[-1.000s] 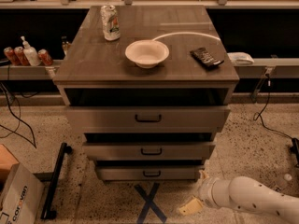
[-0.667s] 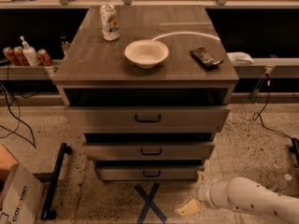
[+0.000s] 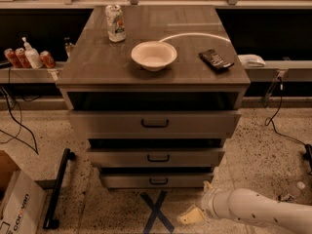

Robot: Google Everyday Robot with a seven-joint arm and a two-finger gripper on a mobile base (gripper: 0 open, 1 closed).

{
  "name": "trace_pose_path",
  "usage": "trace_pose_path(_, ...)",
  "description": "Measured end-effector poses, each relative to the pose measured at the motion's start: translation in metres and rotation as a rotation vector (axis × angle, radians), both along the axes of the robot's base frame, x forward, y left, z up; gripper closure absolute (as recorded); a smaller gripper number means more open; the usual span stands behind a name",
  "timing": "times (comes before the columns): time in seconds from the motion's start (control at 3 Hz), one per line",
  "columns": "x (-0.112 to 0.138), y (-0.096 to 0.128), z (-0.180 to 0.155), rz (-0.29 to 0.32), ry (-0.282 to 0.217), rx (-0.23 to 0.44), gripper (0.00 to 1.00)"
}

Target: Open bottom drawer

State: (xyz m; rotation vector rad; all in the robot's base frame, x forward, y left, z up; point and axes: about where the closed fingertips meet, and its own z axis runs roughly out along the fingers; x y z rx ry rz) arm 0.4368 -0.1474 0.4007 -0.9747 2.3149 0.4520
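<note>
The bottom drawer (image 3: 126, 181) is the lowest of three plain grey fronts on the cabinet (image 3: 97, 67), with a small black bar handle (image 3: 158, 181) at its centre. The middle drawer (image 3: 117, 157) and the top drawer (image 3: 107, 124) sit above it with like handles. My gripper (image 3: 194, 212) is low at the front right, just above the floor, on the end of my white arm (image 3: 258, 211). It is to the right of and below the bottom drawer's handle and does not touch the cabinet.
On the cabinet top stand a soda can (image 3: 115, 23), a white bowl (image 3: 153, 55) and a dark packet (image 3: 216, 60). A blue tape X (image 3: 156, 211) marks the floor in front. A cardboard box (image 3: 17, 206) and a black bar (image 3: 58, 186) lie at left; cables trail at both sides.
My gripper and arm have crept a little to the left, toward the front of the cabinet. The drawers and the things on top have not moved.
</note>
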Motion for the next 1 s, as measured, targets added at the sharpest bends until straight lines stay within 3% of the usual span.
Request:
trace_pose_path(0.67,0.032,0.016,-0.046,-0.017,-0.037,0.075,0.0)
trace_pose_path(1.0,0.052,0.012,-0.064,-0.04,-0.079,0.149,0.0)
